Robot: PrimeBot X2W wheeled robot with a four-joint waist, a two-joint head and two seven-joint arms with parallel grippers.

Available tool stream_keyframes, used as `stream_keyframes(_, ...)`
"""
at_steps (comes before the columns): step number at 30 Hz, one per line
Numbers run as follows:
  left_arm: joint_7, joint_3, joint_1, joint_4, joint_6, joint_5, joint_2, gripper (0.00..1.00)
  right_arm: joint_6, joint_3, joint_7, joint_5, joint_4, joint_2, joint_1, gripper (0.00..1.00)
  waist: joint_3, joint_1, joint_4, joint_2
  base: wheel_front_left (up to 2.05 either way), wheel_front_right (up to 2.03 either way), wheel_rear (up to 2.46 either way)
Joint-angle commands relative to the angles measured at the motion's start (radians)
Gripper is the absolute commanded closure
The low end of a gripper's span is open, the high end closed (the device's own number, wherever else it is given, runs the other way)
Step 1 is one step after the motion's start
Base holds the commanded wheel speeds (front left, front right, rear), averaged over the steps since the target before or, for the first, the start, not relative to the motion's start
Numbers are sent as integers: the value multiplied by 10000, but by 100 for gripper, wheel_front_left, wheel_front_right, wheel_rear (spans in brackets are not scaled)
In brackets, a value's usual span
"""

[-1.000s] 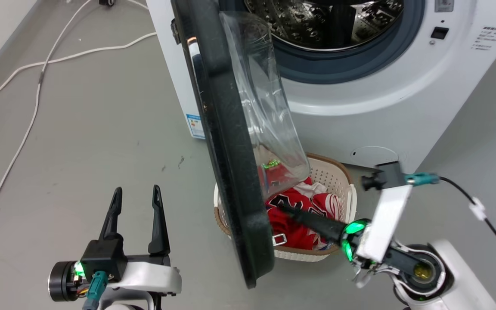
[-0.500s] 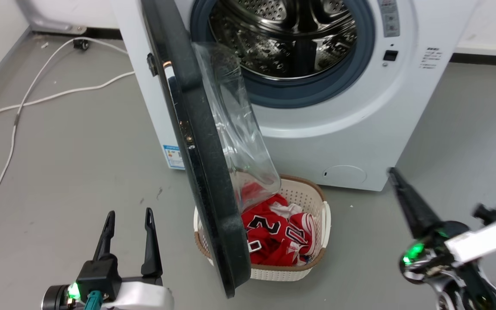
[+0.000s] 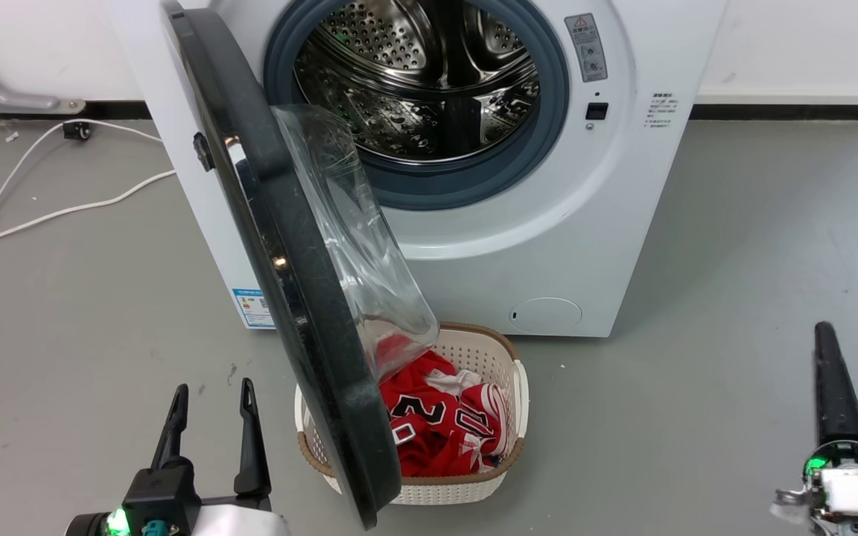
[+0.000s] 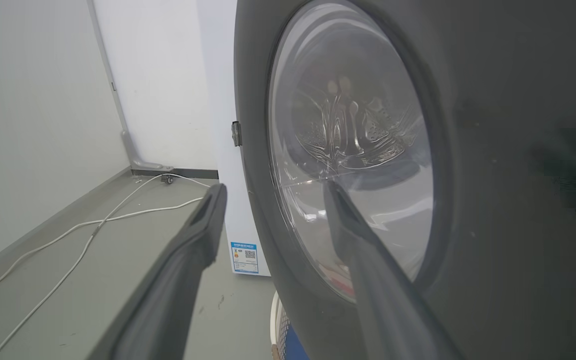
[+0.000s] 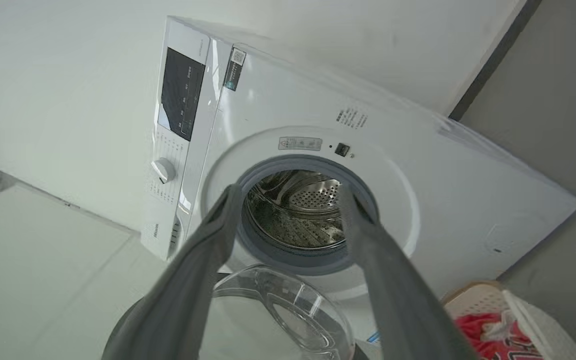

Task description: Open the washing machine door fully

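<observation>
Head view: we see the washing machine door [image 3: 287, 298] swung out left of the drum [image 3: 414, 82], edge-on, its free edge pointing at us, glass bowl bulging right, by the laundry basket [image 3: 444, 487]. Our left tool [image 3: 213, 388] and right tool [image 3: 824, 335] sit apart from it.

Left wrist view: fingers [image 4: 193, 250] spread, empty, facing its outer side.

Right wrist view: spread, empty.

We judge it fully open; next, leave it as it is.
</observation>
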Motion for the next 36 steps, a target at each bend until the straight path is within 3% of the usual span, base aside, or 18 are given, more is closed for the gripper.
stream_keyframes(1, -28, 12, 68, -38, 41, 34, -6, 0, 4, 432, -902, -1237, -226, -245, 104, 0, 12, 1, -65, -1, 0, 0, 0)
stream_keyframes(3, -28, 29, 61, -38, 45, 21, -5, 0, 3, 813, -1468, -2894, -205, -454, 185, 0, 18, 1, -126, -1, 0, 0, 0)
stream_keyframes(4, -28, 29, 61, -38, 45, 21, -5, 0, 3, 813, -1468, -2894, -205, -454, 185, 0, 18, 1, -126, -1, 0, 0, 0)
stream_keyframes(5, -28, 36, 60, -39, 46, 16, -5, 0, 3, 848, -1578, -3790, -131, -532, 162, 0, 21, 1, -154, -1, 0, 0, 0)
stream_keyframes(11, -28, 24, 15, -41, 38, -9, -5, 0, 3, 299, -1621, -8727, -570, 88, -5, 0, 72, 1, -222, -1, 0, 0, 0)
stream_keyframes(15, -28, -5, -35, -24, 33, -18, -6, 0, 3, 347, -1624, -11359, -654, 233, 214, 0, 91, 1, -199, -1, 0, 0, 0)
stream_keyframes(18, -28, -9, -26, -20, 44, -51, -6, 0, 0, 327, -1626, -12563, -470, 307, 368, 0, 91, 1, -197, -1, 0, 0, 0)
stream_keyframes(24, -28, -33, -7, 28, 8, -34, -5, 0, 0, 104, -1627, -13459, 142, 453, 611, 0, 86, 1, -145, -1, 0, 0, 0)
stream_keyframes(36, -27, 100, 26, 11, -13, 34, -6, 0, 0, 219, -1628, -12554, 649, 458, 753, 0, 64, 1, -75, -1, 0, 0, 0)
